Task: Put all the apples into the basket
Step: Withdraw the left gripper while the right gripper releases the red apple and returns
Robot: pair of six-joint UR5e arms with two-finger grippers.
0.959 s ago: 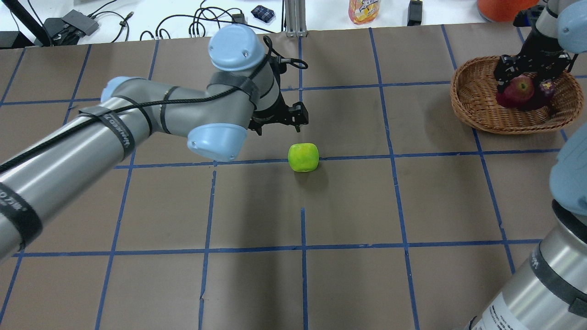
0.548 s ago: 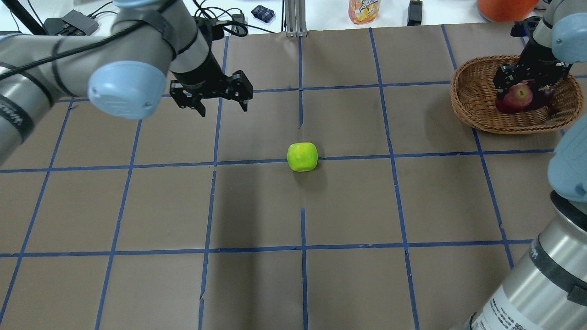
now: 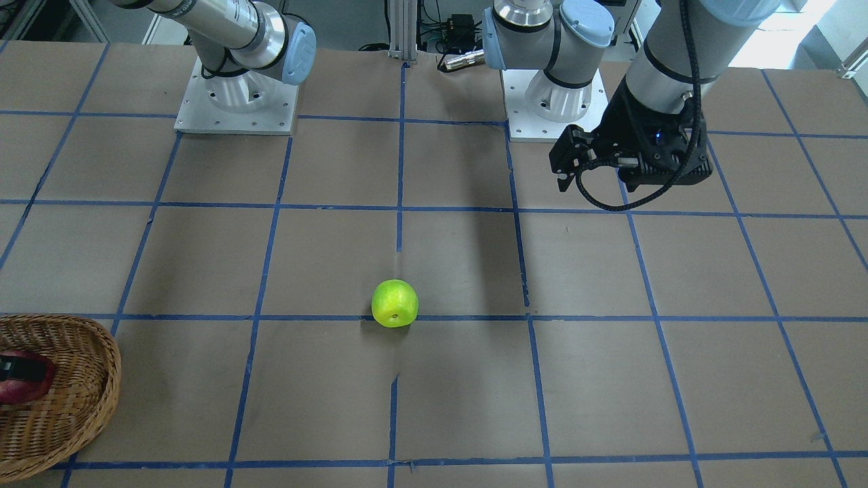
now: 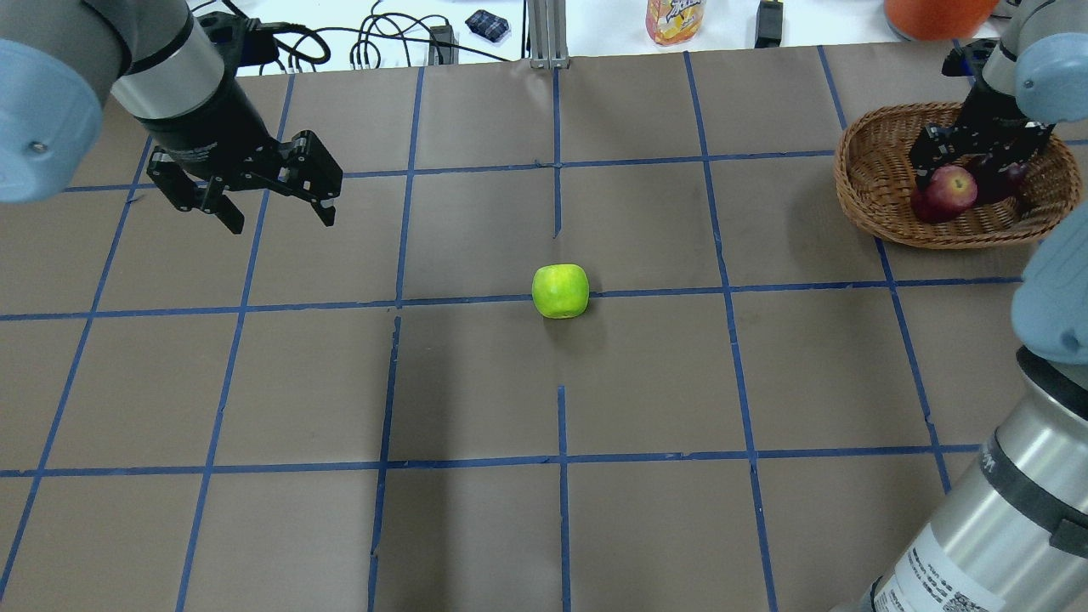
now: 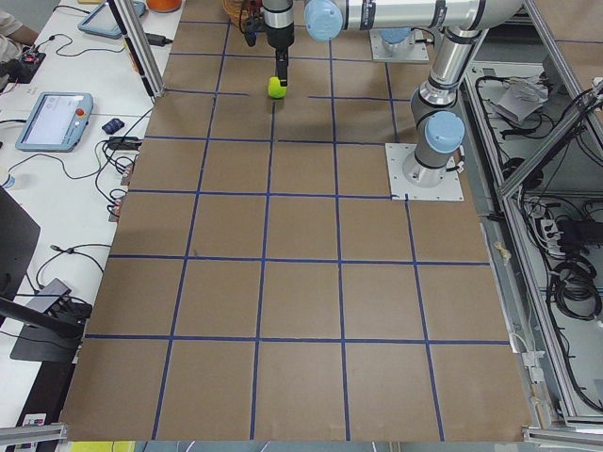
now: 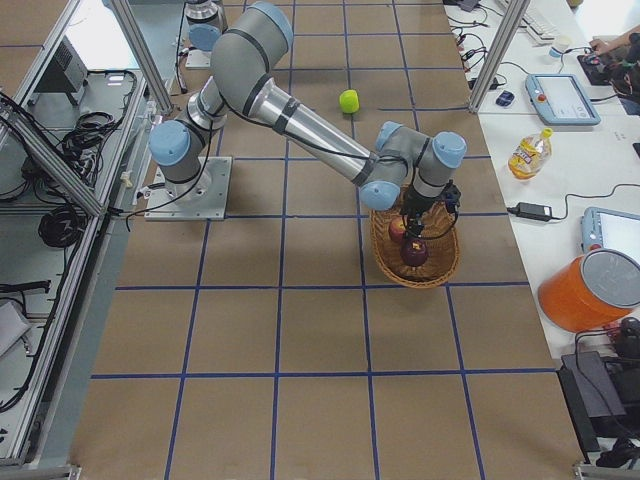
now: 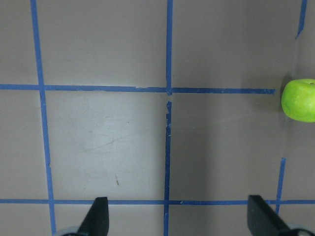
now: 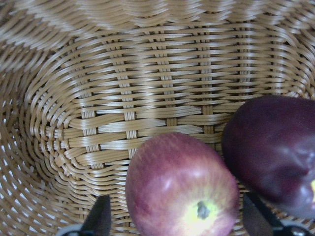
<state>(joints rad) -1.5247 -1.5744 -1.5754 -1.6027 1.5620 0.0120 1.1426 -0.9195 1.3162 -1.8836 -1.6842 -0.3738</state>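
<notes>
The yellow-green apple point(image 4: 560, 291) lies alone on the table's middle, on a blue tape line; it also shows in the front view point(image 3: 395, 303) and at the right edge of the left wrist view point(image 7: 299, 100). My left gripper point(image 4: 280, 221) hangs open and empty above the table, far to the apple's left. The brown wicker basket point(image 4: 867, 191) stands at the far right. Inside it lie the red apple point(image 4: 950, 189) and the dark maroon apple point(image 4: 1005, 177). My right gripper point(image 4: 973, 161) is open just above them; in its wrist view the red apple point(image 8: 182, 189) lies between the spread fingers, untouched.
Beyond the table's far edge are a juice bottle point(image 4: 676, 19), an orange container point(image 4: 931, 13) and cables point(image 4: 374, 42). The arm bases point(image 3: 234, 102) stand on the robot's side of the table. My right arm's upper links point(image 4: 1003, 510) fill the lower right corner.
My left arm has swung left and back, away from the green apple. My right gripper has come down a little, and the red apple now rests lower in the basket, free of the fingers.
</notes>
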